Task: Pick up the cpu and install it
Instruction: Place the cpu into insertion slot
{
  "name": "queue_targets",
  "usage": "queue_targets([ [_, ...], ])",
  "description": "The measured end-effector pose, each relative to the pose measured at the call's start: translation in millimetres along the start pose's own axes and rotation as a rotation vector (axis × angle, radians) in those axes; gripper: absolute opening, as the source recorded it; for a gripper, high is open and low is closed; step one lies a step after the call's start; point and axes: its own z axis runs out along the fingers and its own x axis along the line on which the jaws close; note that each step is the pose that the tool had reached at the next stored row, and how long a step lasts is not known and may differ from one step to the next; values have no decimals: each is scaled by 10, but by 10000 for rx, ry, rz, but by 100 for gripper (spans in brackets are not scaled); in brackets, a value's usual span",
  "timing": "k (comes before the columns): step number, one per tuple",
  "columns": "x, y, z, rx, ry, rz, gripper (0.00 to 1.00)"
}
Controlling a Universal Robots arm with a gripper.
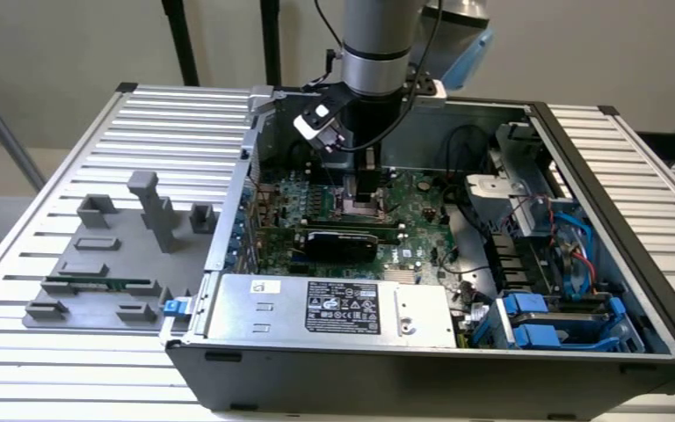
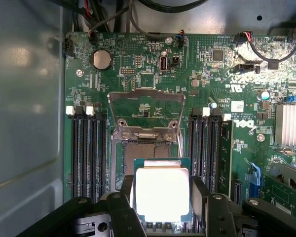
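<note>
Slatted bench (image 1: pixel 173 114) w/ an open pc case (image 1: pixel 431 374) on it. Gripper (image 2: pixel 163 197) jaws pinch the cpu (image 2: pixel 162 185) by opposite edges, held flat over the socket (image 2: pixel 147 149). Load plate (image 2: pixel 147 106) is flipped up, prob so the chip seats level.

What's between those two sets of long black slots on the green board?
In the wrist view: the socket, its metal frame swung open, and the cpu gripped between the fingers at the socket.
</note>
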Motion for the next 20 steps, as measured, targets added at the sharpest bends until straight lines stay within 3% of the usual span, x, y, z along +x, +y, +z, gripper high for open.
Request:
queue_targets([
  [20, 35, -8, 137, 0, 2, 0, 55],
])
